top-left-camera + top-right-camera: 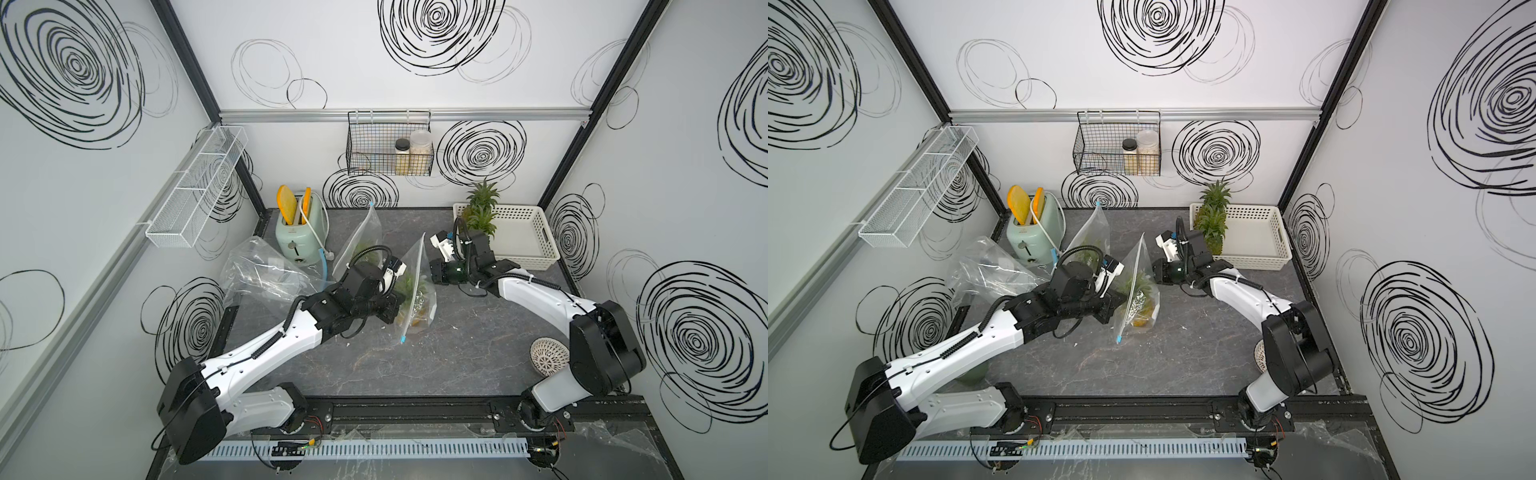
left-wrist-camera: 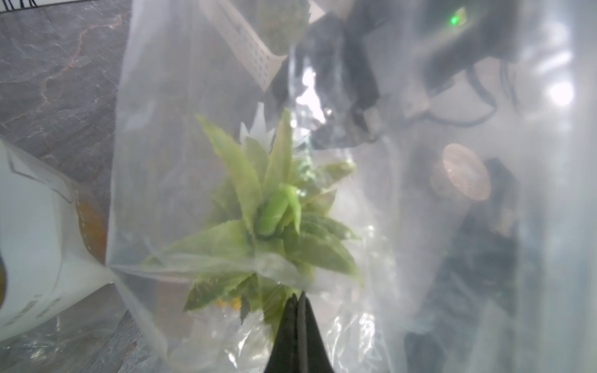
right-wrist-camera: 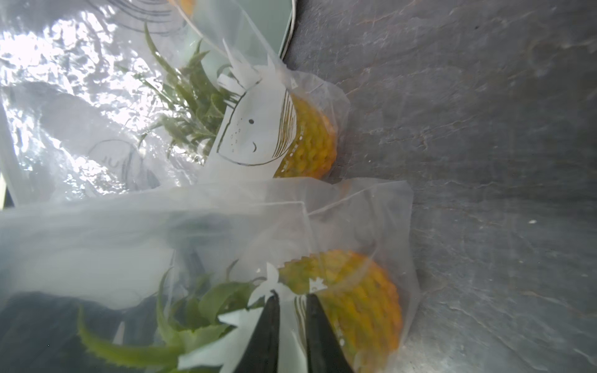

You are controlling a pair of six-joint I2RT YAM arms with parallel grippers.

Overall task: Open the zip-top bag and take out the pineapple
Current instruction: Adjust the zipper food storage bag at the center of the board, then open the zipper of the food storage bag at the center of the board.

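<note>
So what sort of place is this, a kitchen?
Probably a mock kitchen built as a robot test booth. A toaster and a wire basket of jars suggest a kitchen, but the scribble-patterned walls and two rail-mounted robot arms suggest a lab.

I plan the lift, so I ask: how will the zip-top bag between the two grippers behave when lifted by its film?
Probably floppy: the zip-top bag is thin, creased film. The pineapple sits low, so the bag likely sags there. Its glossy film may slip from a pinch.
</note>
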